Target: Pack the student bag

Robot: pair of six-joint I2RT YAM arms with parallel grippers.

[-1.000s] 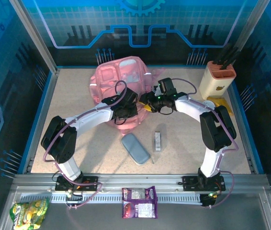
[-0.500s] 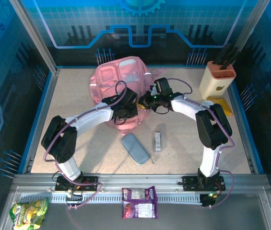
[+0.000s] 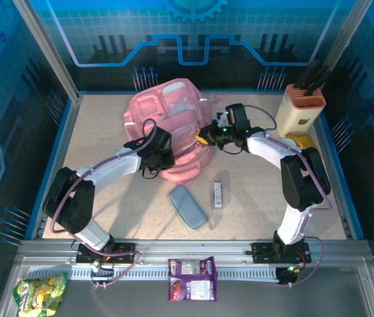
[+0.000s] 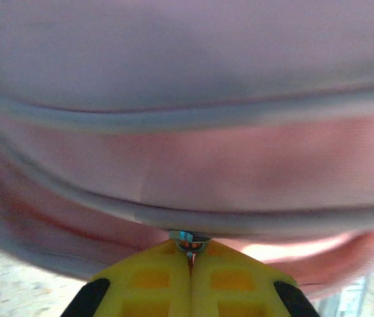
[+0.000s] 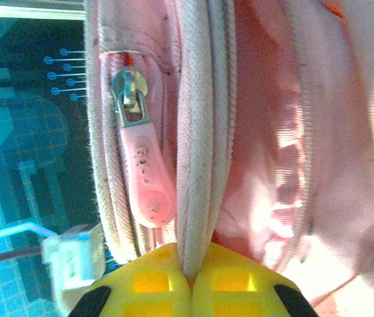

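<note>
The student bag [image 3: 168, 115], a large pink backpack, lies at the back middle of the table. My left gripper [image 3: 165, 160] is at the bag's near left side. In the left wrist view its yellow fingers [image 4: 154, 281] are shut on a small metal zip slider [image 4: 187, 238] under a pale grey strip [image 4: 240, 221]. My right gripper [image 3: 204, 138] is at the bag's right side. In the right wrist view it is shut on a pale zip-edge fold [image 5: 197, 165] of the bag, beside a pink rubber zip pull [image 5: 146, 175].
A grey pencil case [image 3: 187, 206] and a small flat box [image 3: 217, 195] lie in front of the bag. A cream holder with an orange top [image 3: 300, 105] stands at the back right, a yellow item [image 3: 304, 142] beside it. Purple [image 3: 192, 279] and green [image 3: 39, 292] snack packets lie on the front rail.
My right gripper has shut on the bag's edge and risen a little. My left arm has pulled left with the zip slider, and the bag's front has stretched out.
</note>
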